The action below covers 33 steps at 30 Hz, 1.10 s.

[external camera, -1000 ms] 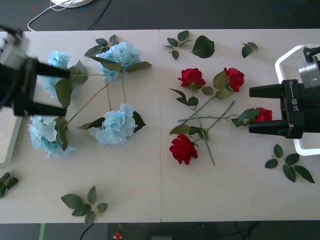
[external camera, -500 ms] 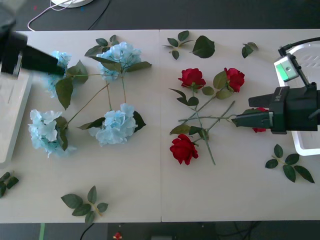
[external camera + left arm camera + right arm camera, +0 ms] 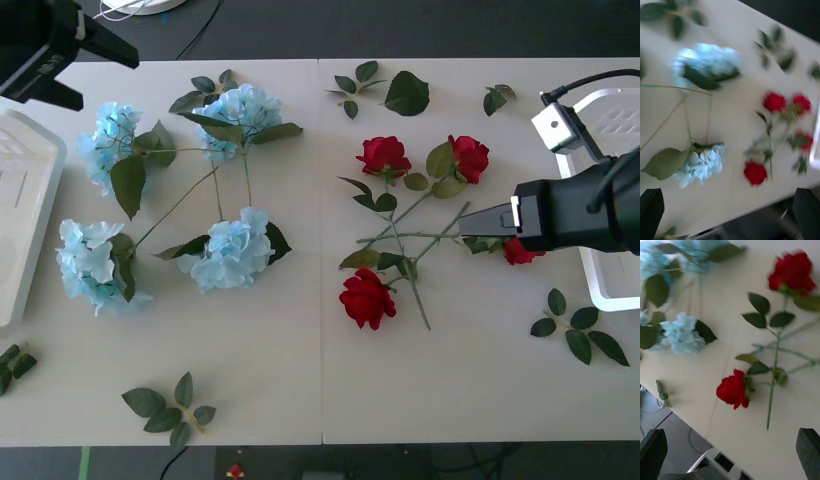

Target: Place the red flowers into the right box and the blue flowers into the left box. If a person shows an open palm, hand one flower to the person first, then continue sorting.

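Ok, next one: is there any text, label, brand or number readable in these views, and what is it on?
No text can be read in any of the views.
Right gripper: its black housing carries a white patch, but no letters can be made out on it.

Pale blue fabric hydrangea heads (image 3: pixel 232 252) lay beyond the left gripper's fingers (image 3: pixel 112 47); deep red roses (image 3: pixel 367 297) lay ahead of the right gripper's fingers (image 3: pixel 487 219).

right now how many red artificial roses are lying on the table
4 red artificial roses: one upper-middle, one to its right, one nearest the front edge, and one partly hidden under the right gripper, at.
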{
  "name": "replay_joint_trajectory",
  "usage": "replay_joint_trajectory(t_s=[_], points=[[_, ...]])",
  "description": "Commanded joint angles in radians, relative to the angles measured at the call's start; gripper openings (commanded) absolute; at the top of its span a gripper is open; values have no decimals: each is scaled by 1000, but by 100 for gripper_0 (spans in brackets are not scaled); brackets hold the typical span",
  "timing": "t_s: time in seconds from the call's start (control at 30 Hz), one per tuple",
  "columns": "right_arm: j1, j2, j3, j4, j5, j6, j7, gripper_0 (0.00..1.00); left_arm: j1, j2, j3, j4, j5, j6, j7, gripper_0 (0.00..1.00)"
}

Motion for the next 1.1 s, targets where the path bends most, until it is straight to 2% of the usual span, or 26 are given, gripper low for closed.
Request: replay_joint_trajectory(t_s=[0.03,0.13,0.33,0.37,0.4,0.6,0.9,1.1], points=[[-98,34,59,-36,63,46,-126,100,-49,-67,6,83,-93,51,258,100],[-152,66,112,-35,124,79,-299,100,-64,-116,6,148,-163,123,424,100],[-241,143,198,-7,233,148,-678,100,-64,-197,5,241,-271,126,712,100],[-241,143,198,-7,233,148,-678,100,-64,-197,5,241,-271,126,712,100],[-276,181,229,23,279,176,-832,100,-64,-229,5,287,-314,126,789,100],[-293,243,243,96,388,219,-1158,100,-64,-306,5,427,-421,115,982,100],[-293,279,250,207,617,323,-1556,100,-70,-429,-18,571,-528,-4,1059,100],[-293,296,290,323,707,314,-1729,100,-139,-503,-185,660,-515,-106,1088,100]])
